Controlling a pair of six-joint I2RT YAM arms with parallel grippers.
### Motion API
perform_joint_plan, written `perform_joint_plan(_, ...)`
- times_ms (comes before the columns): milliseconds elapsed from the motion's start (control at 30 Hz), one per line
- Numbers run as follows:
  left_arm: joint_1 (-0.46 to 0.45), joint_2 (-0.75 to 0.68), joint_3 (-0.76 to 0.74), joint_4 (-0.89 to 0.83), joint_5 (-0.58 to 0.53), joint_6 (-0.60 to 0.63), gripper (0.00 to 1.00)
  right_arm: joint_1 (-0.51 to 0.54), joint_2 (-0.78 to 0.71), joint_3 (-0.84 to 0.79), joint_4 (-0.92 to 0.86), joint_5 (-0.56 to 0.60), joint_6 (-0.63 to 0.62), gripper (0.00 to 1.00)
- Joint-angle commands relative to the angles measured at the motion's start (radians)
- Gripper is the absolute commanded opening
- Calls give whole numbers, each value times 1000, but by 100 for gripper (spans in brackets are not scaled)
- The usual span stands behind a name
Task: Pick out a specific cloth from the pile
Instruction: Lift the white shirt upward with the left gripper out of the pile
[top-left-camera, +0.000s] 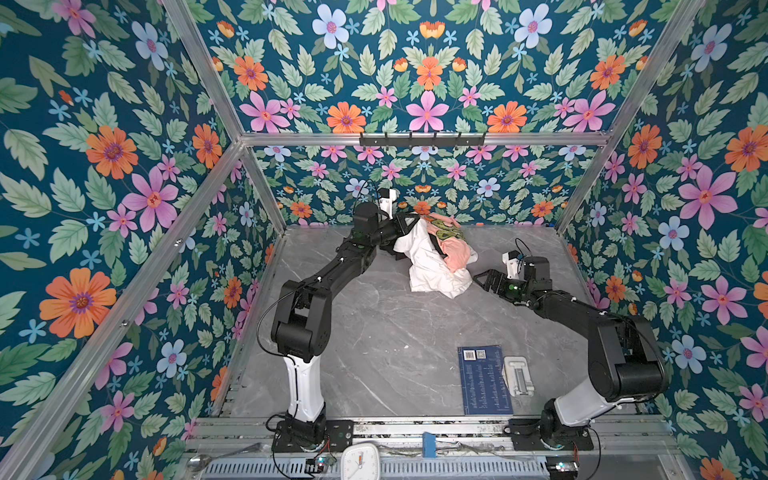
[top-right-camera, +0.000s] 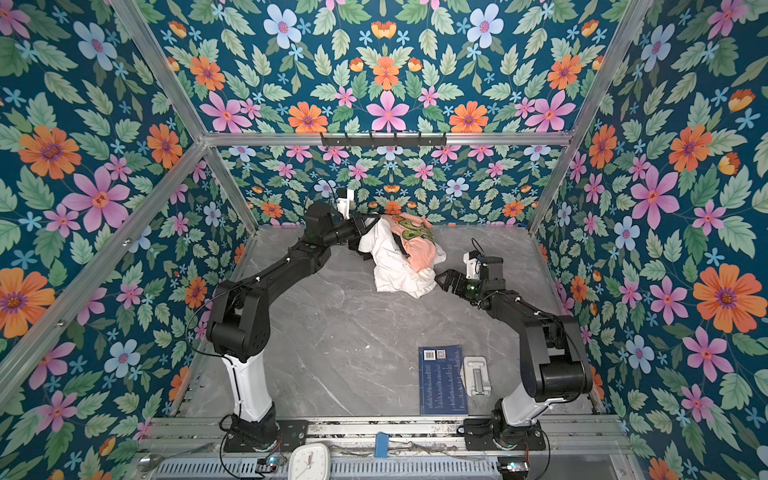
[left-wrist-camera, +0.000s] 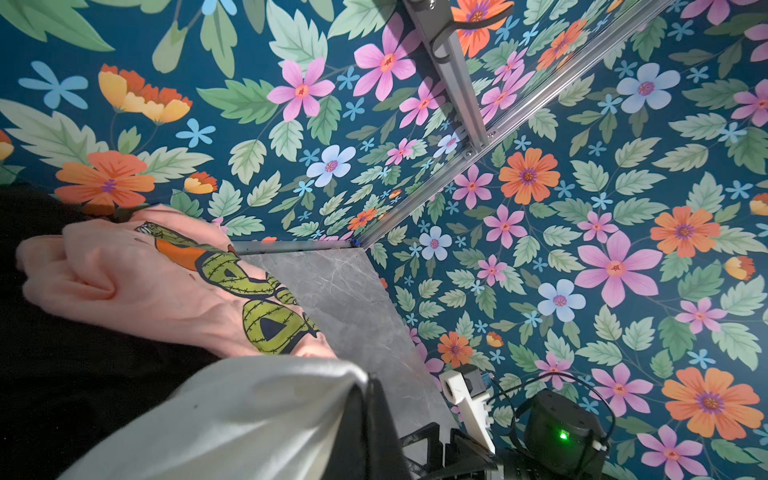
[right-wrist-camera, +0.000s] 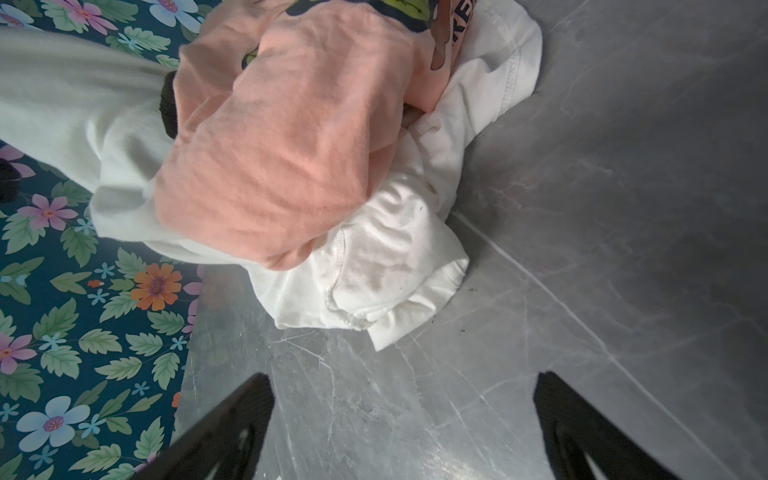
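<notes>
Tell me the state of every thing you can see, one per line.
left gripper: shut on white cloth
right gripper: open, empty
white cloth: crumpled, one end lifted
pink shirt: draped over white cloth
black garment: mostly buried
book: closed, lying flat

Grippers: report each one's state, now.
Left gripper: shut on the white cloth.
Right gripper: open, holding nothing.
</notes>
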Motion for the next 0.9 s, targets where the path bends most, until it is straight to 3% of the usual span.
perform_joint_plan(0,0,-21,7,99,17,-6,0,1,-9,3,-5,9,-16,99)
perform_joint_plan(867,-1,-93,3,123,4,-16,0,3,-16,-2,-4,15,-18,99)
